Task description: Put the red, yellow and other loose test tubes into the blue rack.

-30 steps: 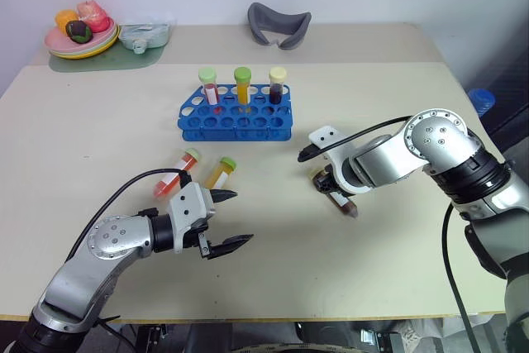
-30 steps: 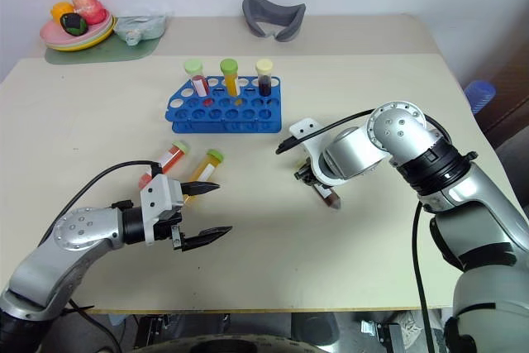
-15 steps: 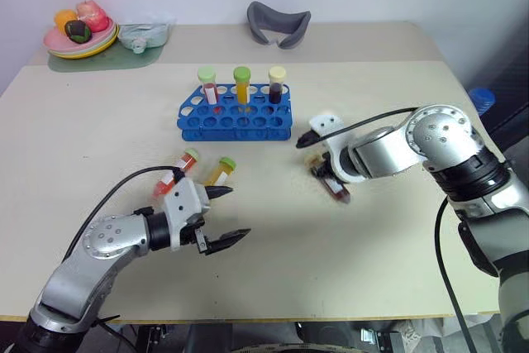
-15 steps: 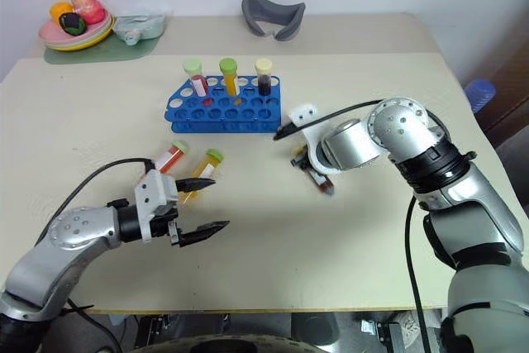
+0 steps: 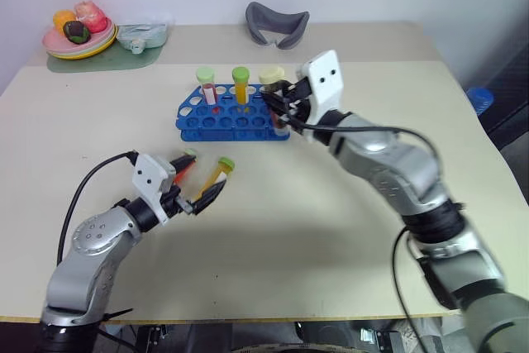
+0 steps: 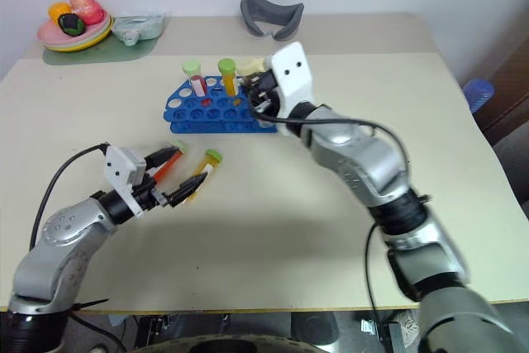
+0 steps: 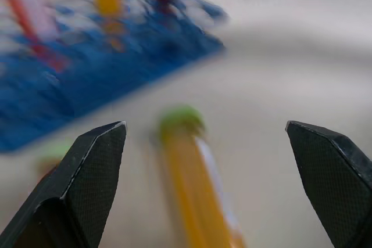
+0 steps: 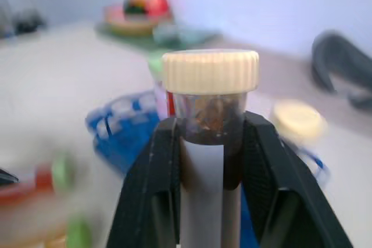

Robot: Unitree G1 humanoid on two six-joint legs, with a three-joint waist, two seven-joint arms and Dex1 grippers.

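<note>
You had the right gripper (image 8: 200,143) clamped on the upright brown tube (image 8: 209,126); the spread left gripper (image 7: 203,161) faced the lying yellow tube (image 7: 195,184), cap toward the blue rack (image 5: 234,116).

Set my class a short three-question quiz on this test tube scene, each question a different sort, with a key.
1. True or false: the right gripper is shut on the dark brown tube.
2. How many tubes lie loose on the table?
3. The left gripper is: A) open by the yellow tube; B) shut on the red tube; C) over the blue rack.

Key: 1 true; 2 two, red and yellow; 3 A.
</note>
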